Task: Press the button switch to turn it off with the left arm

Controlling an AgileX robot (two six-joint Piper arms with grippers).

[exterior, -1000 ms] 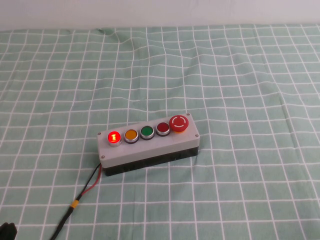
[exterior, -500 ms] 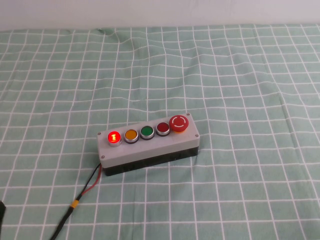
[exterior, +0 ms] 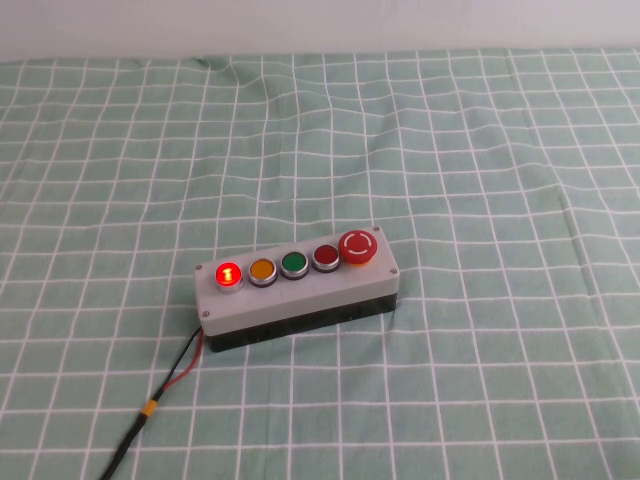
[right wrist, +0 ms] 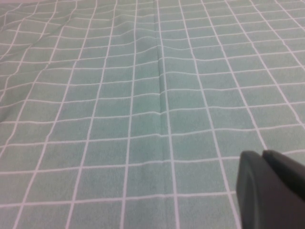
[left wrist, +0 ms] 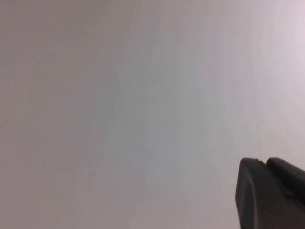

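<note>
The button switch (exterior: 228, 273) is a small round bright-red button with a silver ring, glowing, at the left end of the row on the grey box (exterior: 300, 297). Neither arm shows in the high view. My left gripper (left wrist: 262, 162) shows only in the left wrist view, its black fingers pressed together and holding nothing, facing a plain pale wall with the box out of that view. My right gripper (right wrist: 261, 153) shows only in the right wrist view, its fingers together and empty above the green checked cloth (right wrist: 143, 105).
On the box an orange button (exterior: 261, 269), a green button (exterior: 293, 264), a dark red flat button (exterior: 326, 258) and a large red mushroom button (exterior: 359, 247) follow in a row. A red and black cable (exterior: 165, 385) runs from the box to the front edge.
A small black part of the left arm at the high view's bottom left corner has slid out of view. The box and its lit button are unchanged.
</note>
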